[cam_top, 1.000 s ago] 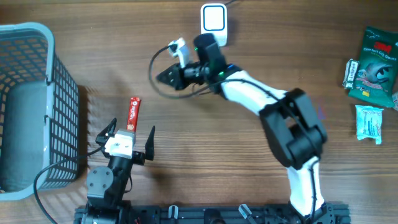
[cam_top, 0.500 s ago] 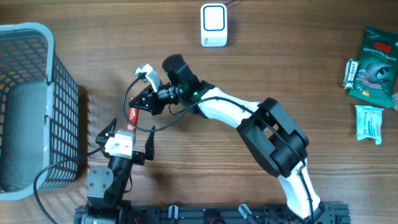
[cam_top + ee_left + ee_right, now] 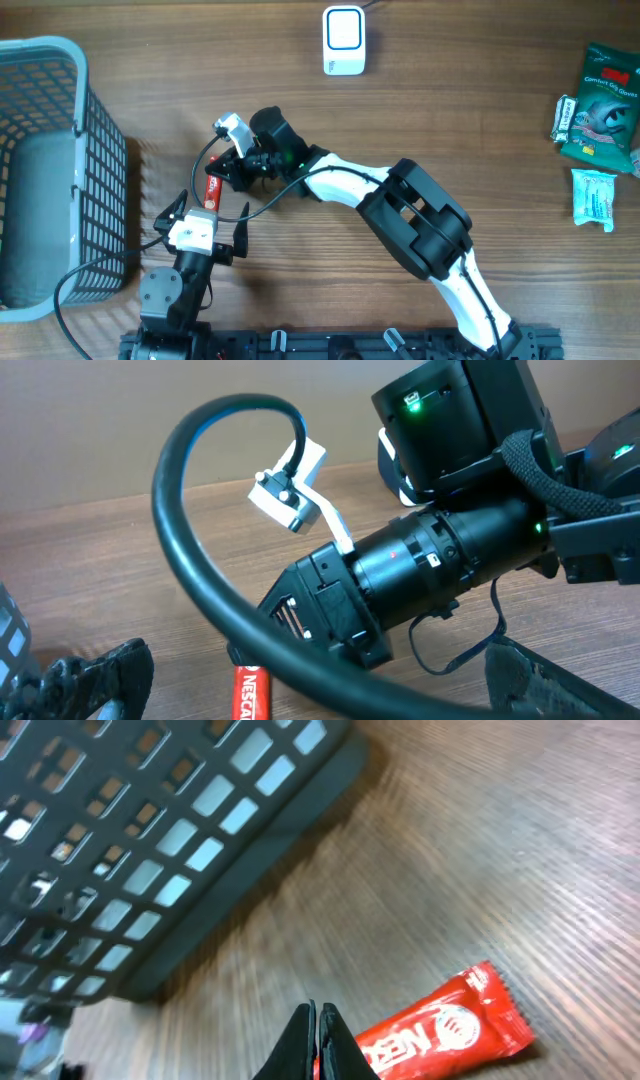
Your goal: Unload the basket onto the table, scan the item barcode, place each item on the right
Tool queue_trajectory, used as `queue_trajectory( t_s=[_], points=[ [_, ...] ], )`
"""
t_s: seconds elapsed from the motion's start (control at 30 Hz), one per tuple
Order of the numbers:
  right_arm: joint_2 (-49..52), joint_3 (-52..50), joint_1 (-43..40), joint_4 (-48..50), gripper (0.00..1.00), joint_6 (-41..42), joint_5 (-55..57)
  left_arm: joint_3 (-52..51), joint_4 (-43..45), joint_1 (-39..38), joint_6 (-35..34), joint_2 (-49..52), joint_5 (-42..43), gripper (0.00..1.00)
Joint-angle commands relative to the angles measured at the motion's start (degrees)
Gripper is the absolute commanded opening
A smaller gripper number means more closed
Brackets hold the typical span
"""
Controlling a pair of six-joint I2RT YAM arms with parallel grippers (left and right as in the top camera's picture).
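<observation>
Right gripper (image 3: 316, 1012), black and two-fingered, is clenched: its fingers meet with nothing seen between them. Their tip lies at the near end of the red foil stick sachet (image 3: 440, 1028); whether they touch it cannot be told. White lettering on the sachet reads "NE" in the right wrist view before the fingers cover it. The left wrist view gives "NESCA" running along the wrapper (image 3: 253, 695).

From overhead, the sachet (image 3: 212, 189) lies flat on the brown wood-grain table (image 3: 330, 130). It sits just right of the grey plastic mesh basket (image 3: 105, 150), with the right gripper (image 3: 218, 176) over its upper part.

Left gripper (image 3: 213, 203) stands released, with its jaws spread wide on either side of the sachet's lower end and holding nothing. Its textured black fingers (image 3: 95, 678) frame the bottom of the left wrist view.

A white box-shaped barcode scanner (image 3: 343, 40) stands at the far edge of the table, well apart from the sachet. At the right edge lie a green printed packet (image 3: 605, 100) marked "3M" and, below it, a small pale blue-and-white packet (image 3: 593, 198) whose print is too small to read.
</observation>
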Motion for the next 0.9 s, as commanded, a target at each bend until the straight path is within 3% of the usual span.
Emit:
queue_trajectory(
  t_s=[0.0,0.13,0.23,0.43,0.63,0.87],
  points=[
    [2.16,1.25,2.67,1.60,0.05,1.05,4.96,-0.33,0.22,0.00,0.70,-0.24,0.48,1.00],
    [2.91,2.34,5.25,1.05,0.05,0.52,9.09,-0.33,0.20,0.00,0.70,-0.24,0.48,1.00],
    [4.02,2.34,6.51,-4.04,0.04,0.13,20.00,-0.33,0.20,0.00,0.70,-0.24,0.48,1.00],
    [4.37,2.34,3.30,-10.73,0.04,1.09,22.25,-0.33,0.20,0.00,0.70,-0.24,0.48,1.00],
    [1.84,2.34,-2.64,-28.70,0.04,3.43,30.36,-0.33,0.22,0.00,0.70,-0.24,0.48,1.00],
    [-10.95,2.34,-9.75,-60.41,0.04,19.96,37.88,-0.33,0.22,0.00,0.70,-0.24,0.48,1.00]
  ],
)
